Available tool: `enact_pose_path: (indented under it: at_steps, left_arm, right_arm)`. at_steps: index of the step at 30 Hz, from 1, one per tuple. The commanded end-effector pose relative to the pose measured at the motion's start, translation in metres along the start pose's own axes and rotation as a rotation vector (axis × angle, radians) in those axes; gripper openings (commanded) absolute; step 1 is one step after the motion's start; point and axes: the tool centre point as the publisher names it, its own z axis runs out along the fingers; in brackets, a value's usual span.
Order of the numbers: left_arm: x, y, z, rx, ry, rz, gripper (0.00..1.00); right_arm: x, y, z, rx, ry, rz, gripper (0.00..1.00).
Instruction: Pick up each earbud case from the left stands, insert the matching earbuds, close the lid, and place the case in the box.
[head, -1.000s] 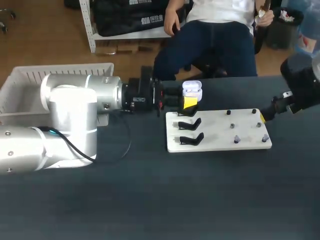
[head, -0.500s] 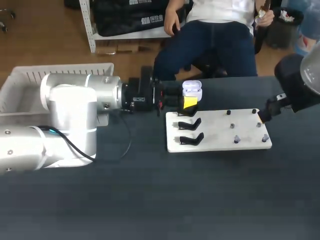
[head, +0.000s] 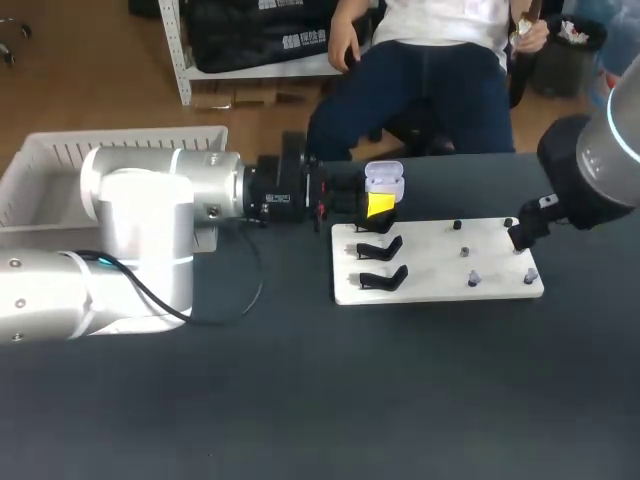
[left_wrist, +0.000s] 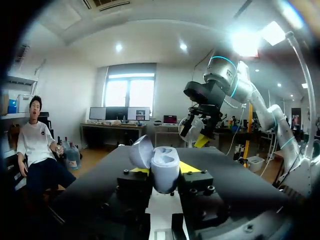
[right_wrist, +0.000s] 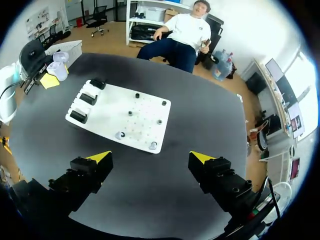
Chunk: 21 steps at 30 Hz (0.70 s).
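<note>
A lavender earbud case with its lid up is held off the table by my left gripper, just beyond the far left corner of the white board. In the left wrist view the case sits between the yellow-tipped fingers, its two wells showing no earbuds. Three empty black stands line the board's left end. Small earbuds stand on pegs at its right end. My right gripper hangs over that right end, open; its wrist view looks down on the board from high above, with the gripper holding nothing.
A white slatted basket stands at the table's far left, behind my left arm. Several dark pegs dot the board's right half. A seated person is beyond the far edge, not touching the table.
My right arm has turned a little over the board's right end. The left arm and the case have stayed put.
</note>
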Motion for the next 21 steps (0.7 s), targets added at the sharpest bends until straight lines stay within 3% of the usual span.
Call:
enact_pose_path:
  at_steps: [1, 9, 21]
  left_arm:
    - [0.001, -0.001, 0.0, -0.004, -0.005, 0.004, 0.0]
    - [0.001, -0.001, 0.0, -0.004, -0.005, 0.004, 0.0]
    - [0.001, -0.001, 0.0, -0.004, -0.005, 0.004, 0.0]
  right_arm:
    - [0.001, 0.01, 0.014, 0.005, 0.022, -0.052, 1.0]
    - [0.018, 0.012, 0.045, -0.014, 0.114, -0.143, 1.0]
    - [0.021, 0.005, 0.08, -0.026, 0.211, -0.213, 1.0]
